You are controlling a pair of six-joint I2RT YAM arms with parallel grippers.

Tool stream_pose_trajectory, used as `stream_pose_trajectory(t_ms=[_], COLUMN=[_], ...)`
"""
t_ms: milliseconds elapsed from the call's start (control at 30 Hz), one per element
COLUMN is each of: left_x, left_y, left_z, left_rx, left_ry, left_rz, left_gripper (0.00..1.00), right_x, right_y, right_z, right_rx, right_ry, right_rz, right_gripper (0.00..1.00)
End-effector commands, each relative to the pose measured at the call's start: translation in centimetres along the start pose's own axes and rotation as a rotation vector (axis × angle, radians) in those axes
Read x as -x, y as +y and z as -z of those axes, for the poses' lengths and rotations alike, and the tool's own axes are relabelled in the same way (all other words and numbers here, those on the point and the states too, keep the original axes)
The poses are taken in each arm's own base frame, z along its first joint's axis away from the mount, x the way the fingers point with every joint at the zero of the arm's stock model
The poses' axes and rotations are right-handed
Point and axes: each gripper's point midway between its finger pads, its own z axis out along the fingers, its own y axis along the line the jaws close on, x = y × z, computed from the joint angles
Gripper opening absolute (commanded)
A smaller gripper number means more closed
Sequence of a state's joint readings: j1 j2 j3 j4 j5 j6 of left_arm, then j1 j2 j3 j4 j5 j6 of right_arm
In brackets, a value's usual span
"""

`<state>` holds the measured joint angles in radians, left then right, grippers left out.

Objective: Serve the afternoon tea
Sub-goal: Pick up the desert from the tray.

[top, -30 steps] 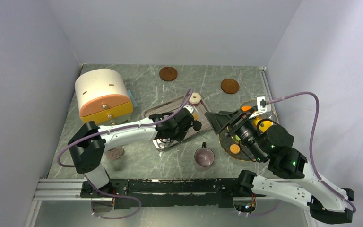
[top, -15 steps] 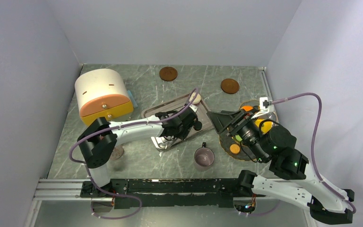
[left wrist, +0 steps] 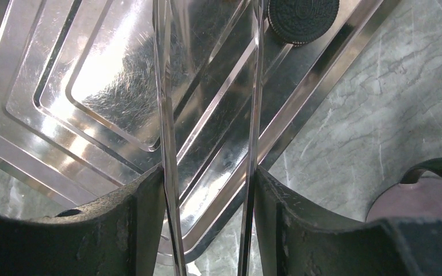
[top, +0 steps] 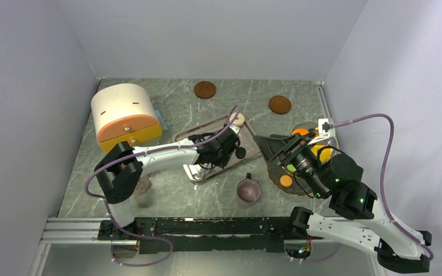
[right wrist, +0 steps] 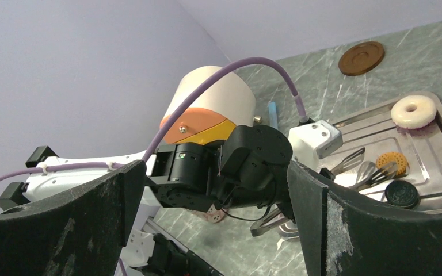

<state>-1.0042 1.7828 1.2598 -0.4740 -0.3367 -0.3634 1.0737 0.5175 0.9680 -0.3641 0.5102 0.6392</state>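
My left gripper point(top: 221, 149) is shut on metal tongs point(left wrist: 167, 115) over the steel tray point(top: 198, 131). The tong arms run between its fingers in the left wrist view point(left wrist: 207, 190). A black treat point(top: 240, 153) lies on the tray's near rim, just beyond the tong tips point(right wrist: 374, 169). A cream ring point(top: 237, 119) and an orange treat point(right wrist: 392, 160) also lie on the tray. The pinkish mug point(top: 248, 191) stands in front of the tray. My right gripper point(top: 267, 146) is open and empty, raised beside an amber plate point(top: 276, 172) with orange point(top: 286, 180) and green point(top: 290, 168) treats.
A cream and orange bread box point(top: 124, 115) stands at the back left. Two brown coasters point(top: 205, 89) point(top: 279, 104) lie near the back wall. A pinkish disc point(top: 141, 185) lies by the left arm's base. Walls close in on both sides.
My left arm has drawn in, its elbow moving right, and the tongs shifted slightly back from the black treat. The right gripper edged a little to the right. The treats and mug stayed put.
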Motion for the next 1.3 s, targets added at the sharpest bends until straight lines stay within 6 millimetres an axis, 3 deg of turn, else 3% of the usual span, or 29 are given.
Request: stream_pose_trajectory(t_ms=[0, 533, 1267], left_x=[1.7, 2.2, 3.4], left_y=[-0.8, -1.9, -0.7], left_z=[-0.6, -2.0, 1.0], left_rx=[-0.045, -0.061, -0.045], left_ry=[-0.052, -0.034, -0.072], left_rz=[0.016, 0.001, 0.027], left_gripper=[0.58, 0.55, 0.42], right_x=[1.0, 1.2, 1.2], right_y=[0.0, -0.1, 0.3], right_z=[0.3, 0.4, 0.1], right_rx=[-0.001, -0.004, 0.002], right_ry=[-0.037, -0.045, -0.037], right_rz=[0.000, -0.005, 0.000], right_gripper=[0.97, 0.97, 0.97])
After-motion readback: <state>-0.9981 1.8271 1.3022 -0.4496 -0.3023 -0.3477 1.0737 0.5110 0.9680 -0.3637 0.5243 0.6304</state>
